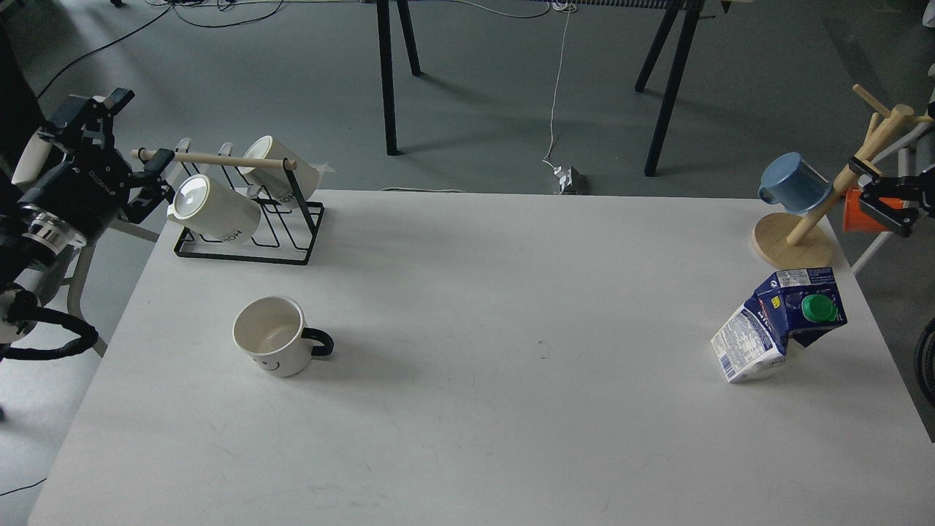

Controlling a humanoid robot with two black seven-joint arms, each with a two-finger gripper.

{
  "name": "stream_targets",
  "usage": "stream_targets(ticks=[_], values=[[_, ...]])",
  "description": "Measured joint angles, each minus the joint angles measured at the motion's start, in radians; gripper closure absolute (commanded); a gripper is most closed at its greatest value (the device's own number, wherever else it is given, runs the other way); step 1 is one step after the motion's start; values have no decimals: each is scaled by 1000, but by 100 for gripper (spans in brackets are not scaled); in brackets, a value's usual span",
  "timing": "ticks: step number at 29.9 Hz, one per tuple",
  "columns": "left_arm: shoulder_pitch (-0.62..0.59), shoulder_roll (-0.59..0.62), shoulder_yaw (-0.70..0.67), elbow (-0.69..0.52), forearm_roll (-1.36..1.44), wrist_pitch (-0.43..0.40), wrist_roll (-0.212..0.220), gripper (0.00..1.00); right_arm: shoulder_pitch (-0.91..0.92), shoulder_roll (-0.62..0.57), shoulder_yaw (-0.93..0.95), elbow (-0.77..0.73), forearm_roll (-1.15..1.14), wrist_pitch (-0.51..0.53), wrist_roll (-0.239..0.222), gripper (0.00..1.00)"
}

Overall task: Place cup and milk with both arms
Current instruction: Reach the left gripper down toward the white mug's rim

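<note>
Head view: the white table (467, 409) is carrying a black wire rack (252, 234) with a wooden rod at far left, holding two glossy white lettered mugs (215, 210) lying on their sides. The cup (272, 336) is standing upright at near left, black handle pointing right, smiley facing front. The milk (778, 321) is sitting tilted at near right, green cap showing. Behind it, a wooden peg tree (811, 226) is bearing a blue mug (792, 183).

Left gripper (150, 186) is hovering beside the rack, empty; finger spacing unclear. Right gripper (876, 197) is overlapping the peg tree; state unclear.
</note>
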Motion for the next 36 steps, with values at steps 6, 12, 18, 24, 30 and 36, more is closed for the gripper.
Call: stream_targets(ticks=[6,12,18,24,30,36], values=[[-3,4,-6,-2,-1,0,0,0,-5,1,-2,-8,0,0,0,2],[-30,21,-15,4,-24,0,0,0,-7,1,1,-10,0,0,0,2],[-39,44,1,16,62,0,0,0,-12,1,7,-9,0,0,0,2],[-54,112,11,-73,548,0,0,0,-57,-6,18,-37,7,0,0,2],[-57,193,20,-281,1086,0,0,0,-73,-6,19,-55,9,0,0,2],[-48,194,56,-365,1574,0,0,1,-74,-6,21,-61,10,0,0,2]])
